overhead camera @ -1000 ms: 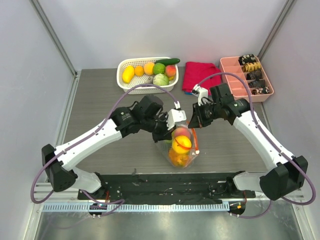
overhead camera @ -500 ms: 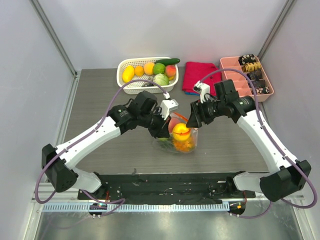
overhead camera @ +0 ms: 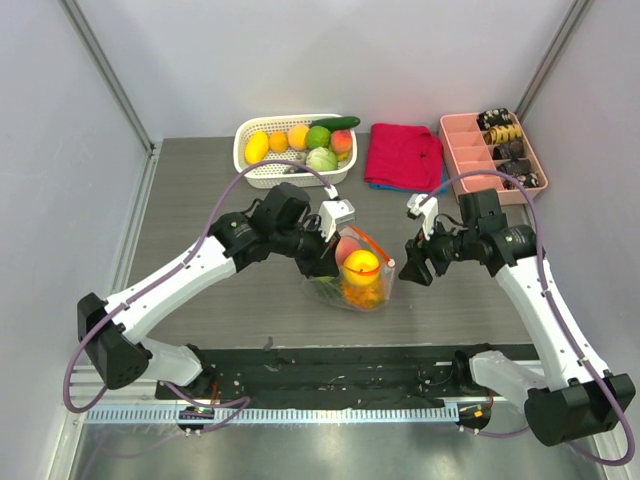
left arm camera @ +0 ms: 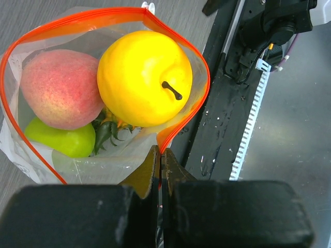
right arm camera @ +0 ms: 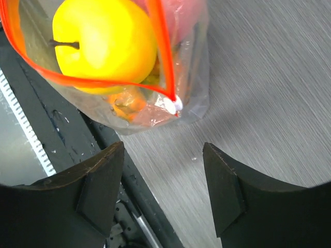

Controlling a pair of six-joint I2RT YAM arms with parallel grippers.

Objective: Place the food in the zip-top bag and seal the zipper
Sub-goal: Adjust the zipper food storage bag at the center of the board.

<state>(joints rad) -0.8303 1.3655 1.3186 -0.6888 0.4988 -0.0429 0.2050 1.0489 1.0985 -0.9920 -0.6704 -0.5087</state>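
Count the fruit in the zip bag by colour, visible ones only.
yellow fruit: 1
pink peach: 1
green fruit: 1
orange fruit: 1
total: 4 showing in the zip-top bag

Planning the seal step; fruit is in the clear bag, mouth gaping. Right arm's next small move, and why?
Probably ease the open right tool forward onto the small white tab ending the orange-red zipper strip, then close. The clear crinkly plastic bag gapes around the round yellow toy fruit, the left tool grips the opposite rim, and the right tool hangs short of the tab.
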